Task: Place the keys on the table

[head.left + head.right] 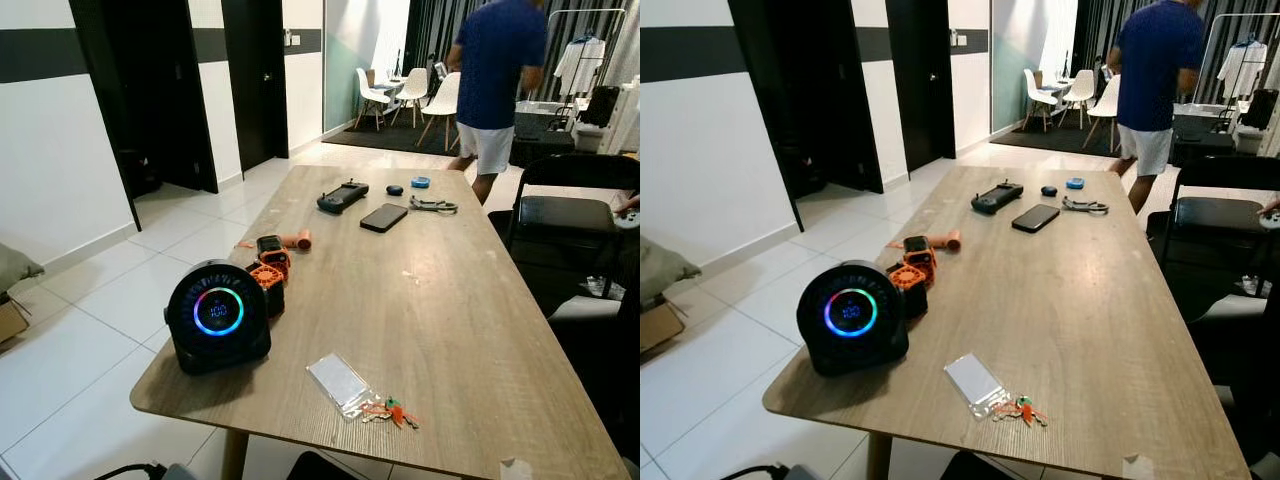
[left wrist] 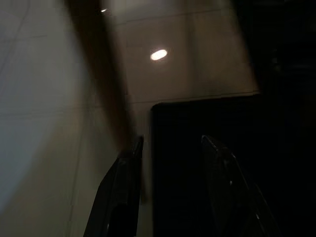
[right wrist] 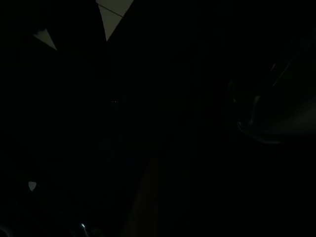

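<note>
- Left gripper [image 2: 170,190]: black fingers apart, nothing between them, hanging over floor tiles.
- Keys [image 1: 392,410]: already lying on table [image 1: 450,300], close to the near edge, touching a clear card sleeve [image 1: 340,381].
- Risk: a nudge could knock them off.

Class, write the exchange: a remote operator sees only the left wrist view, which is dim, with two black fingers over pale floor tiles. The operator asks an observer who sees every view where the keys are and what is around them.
Operator: I have floor tiles, a table leg and a large black object. Where are the keys?
Observer: The keys lie on the wooden table, close to its near edge, right beside a clear plastic sleeve.
Operator: Is anything standing close to them?
Observer: A round black device with a glowing ring stands to their left, near the table's left edge and well apart from the keys.
</note>
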Controlling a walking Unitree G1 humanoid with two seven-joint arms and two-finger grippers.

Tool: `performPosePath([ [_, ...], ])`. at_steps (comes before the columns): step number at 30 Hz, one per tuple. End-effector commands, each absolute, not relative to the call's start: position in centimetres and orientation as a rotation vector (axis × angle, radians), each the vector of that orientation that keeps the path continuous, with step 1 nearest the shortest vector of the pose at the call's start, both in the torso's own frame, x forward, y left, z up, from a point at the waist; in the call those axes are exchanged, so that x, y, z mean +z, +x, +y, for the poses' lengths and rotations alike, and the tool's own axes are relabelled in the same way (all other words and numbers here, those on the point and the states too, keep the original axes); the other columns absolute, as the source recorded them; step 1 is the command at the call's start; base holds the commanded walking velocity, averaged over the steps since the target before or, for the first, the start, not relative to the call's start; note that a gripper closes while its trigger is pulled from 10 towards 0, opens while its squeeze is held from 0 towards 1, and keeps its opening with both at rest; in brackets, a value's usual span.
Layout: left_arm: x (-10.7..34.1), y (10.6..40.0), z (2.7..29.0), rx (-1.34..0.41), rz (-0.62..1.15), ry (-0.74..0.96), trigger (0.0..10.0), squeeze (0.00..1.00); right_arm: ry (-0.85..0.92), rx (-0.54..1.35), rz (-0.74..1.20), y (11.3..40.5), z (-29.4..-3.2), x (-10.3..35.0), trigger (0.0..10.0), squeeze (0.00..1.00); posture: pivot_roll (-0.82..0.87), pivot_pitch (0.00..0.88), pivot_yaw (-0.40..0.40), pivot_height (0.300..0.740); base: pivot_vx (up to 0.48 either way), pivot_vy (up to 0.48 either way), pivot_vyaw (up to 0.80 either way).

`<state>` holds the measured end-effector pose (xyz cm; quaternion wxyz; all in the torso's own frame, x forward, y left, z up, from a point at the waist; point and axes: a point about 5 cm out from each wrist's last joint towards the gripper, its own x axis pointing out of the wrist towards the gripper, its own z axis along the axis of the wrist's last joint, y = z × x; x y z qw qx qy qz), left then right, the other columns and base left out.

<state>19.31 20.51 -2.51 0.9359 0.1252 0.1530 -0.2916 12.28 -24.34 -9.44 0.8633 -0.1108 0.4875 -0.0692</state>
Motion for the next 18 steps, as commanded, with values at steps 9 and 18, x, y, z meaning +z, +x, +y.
performPosePath([
  [9,-4.7,19.7,21.0,-0.371,0.519,0.321,10.0,0.00,-0.225,-0.117,0.998,13.1,-23.4,-9.4,10.0,0.00,-0.02,0.010,0.028,0.740,0.000,0.000,0.00],
  [18,-5.2,21.2,19.2,-0.208,0.584,0.191,10.0,0.00,-0.183,-0.128,0.936,14.9,-22.5,-8.9,10.0,0.00,-0.03,0.014,0.030,0.740,0.000,0.000,0.00],
])
